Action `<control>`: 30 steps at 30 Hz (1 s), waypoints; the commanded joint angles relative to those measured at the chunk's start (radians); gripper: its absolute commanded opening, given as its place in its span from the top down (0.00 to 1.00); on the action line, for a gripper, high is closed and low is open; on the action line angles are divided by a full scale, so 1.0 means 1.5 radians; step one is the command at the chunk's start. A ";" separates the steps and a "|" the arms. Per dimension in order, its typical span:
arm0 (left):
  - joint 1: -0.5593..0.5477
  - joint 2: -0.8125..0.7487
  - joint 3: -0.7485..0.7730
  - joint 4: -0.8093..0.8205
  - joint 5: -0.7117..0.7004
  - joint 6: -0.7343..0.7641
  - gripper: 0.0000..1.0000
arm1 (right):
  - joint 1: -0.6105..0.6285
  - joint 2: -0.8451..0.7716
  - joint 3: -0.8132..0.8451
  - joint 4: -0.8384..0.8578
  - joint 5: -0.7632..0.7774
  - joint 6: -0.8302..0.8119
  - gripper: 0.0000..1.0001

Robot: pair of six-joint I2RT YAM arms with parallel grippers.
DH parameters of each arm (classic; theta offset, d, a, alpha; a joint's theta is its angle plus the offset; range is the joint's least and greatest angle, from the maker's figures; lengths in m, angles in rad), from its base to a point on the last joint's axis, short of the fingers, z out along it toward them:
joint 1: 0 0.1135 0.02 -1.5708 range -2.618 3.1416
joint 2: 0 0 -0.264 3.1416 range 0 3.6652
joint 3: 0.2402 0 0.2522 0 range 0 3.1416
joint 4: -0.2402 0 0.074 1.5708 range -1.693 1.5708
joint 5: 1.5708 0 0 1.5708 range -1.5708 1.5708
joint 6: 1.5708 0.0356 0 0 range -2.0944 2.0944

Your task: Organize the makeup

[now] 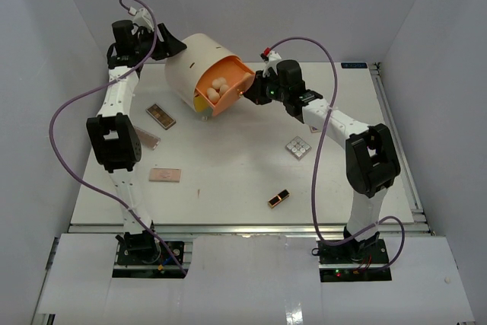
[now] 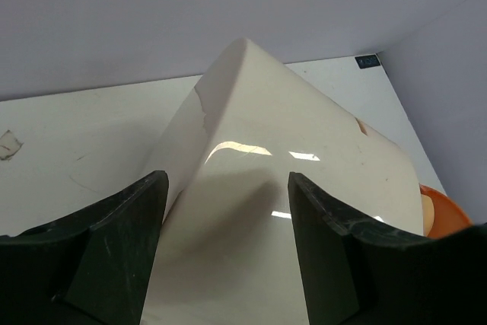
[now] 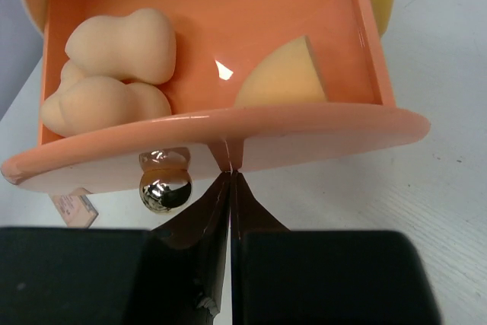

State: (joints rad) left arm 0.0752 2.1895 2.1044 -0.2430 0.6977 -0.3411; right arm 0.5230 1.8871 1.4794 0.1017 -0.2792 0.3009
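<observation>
The cream drawer unit (image 1: 194, 66) stands upright at the back, its orange drawer (image 1: 228, 90) pulled out. In the drawer lie tan sponges (image 3: 122, 43) and a yellow wedge (image 3: 281, 78). My right gripper (image 3: 230, 174) is shut, its tips touching the drawer's front lip just right of the gold knob (image 3: 164, 190). My left gripper (image 2: 228, 180) is open, its fingers (image 2: 122, 241) set against the unit's cream back wall (image 2: 251, 135). On the table lie a black-and-gold case (image 1: 278, 199), a square palette (image 1: 297, 147) and pinkish flat palettes (image 1: 165, 176).
Another flat palette (image 1: 160, 116) lies left of the unit. One more flat palette (image 1: 144, 140) shows partly beside the left arm's elbow. White walls close in the table (image 1: 243, 180) on three sides. Purple cables loop above both arms.
</observation>
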 commanded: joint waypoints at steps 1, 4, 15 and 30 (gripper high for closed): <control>-0.013 -0.004 -0.048 0.031 0.107 0.013 0.26 | 0.019 0.049 0.115 -0.001 0.012 0.014 0.92; -0.021 -0.004 -0.067 0.032 0.117 0.024 0.26 | 0.024 0.087 0.182 -0.014 0.010 0.011 0.92; -0.064 -0.004 -0.126 0.027 0.095 0.050 0.26 | 0.038 0.218 0.346 0.012 0.006 -0.016 0.86; -0.053 -0.001 -0.106 0.031 0.037 0.003 0.25 | -0.018 0.117 0.111 0.092 -0.160 -0.085 0.50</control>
State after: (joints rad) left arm 0.0336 2.1685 1.9612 -0.0548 0.7579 -0.3379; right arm 0.5270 2.1300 1.7051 0.1355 -0.3921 0.2145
